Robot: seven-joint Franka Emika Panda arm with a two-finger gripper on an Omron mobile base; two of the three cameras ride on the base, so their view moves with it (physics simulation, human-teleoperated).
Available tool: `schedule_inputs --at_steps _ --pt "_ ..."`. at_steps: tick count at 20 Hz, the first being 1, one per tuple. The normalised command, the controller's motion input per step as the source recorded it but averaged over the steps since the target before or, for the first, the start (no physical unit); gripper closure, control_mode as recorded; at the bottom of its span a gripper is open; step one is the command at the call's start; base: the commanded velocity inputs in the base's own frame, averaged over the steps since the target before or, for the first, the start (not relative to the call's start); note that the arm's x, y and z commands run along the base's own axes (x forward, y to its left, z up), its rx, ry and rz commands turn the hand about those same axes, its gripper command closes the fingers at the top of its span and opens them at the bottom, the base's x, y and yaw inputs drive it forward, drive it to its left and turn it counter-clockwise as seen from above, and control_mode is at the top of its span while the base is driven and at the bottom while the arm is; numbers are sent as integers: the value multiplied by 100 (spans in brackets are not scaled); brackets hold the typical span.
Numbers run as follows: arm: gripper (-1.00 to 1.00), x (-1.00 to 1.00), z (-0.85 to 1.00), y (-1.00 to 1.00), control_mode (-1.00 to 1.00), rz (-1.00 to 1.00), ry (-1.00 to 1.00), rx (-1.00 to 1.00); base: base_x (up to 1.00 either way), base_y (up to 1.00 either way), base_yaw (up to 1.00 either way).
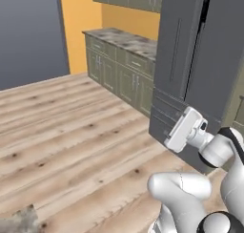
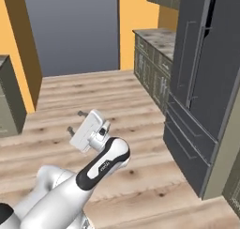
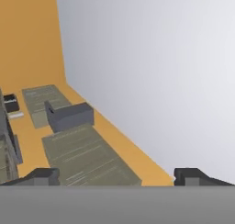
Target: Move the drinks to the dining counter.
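Tool (image 2: 75,122) spread wide, empty, raised over bare floor (image 2: 93,96). I see no drinks; driving blind risks clipping fridge (image 2: 206,73).

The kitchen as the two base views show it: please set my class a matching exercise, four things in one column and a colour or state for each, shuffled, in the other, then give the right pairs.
Things:
1. fridge
2. floor
3. worktop
4. hand

Colour or state:
A. pale wooden planks
B. open, holding nothing
C. tall and dark grey
D. grey speckled stone

Pairs: 1-C, 2-A, 3-D, 4-B
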Motion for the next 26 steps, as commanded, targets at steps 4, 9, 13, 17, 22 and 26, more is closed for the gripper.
schedule_inputs --at_steps 4,9,13,17,22,26 --pt "-100 0 0 0 100 0 0 0 66 72 -27" --pt "-100 0 0 0 100 0 0 0 60 -1 -22" --pt "-100 0 0 0 100 0 0 0 2 -57 -38" --pt "-100 0 0 0 100 0 0 0 -2 -91 -53" --pt "-100 0 0 0 100 0 0 0 -5 -94 -56" --pt "-100 0 0 0 100 0 0 0 0 -85 -55"
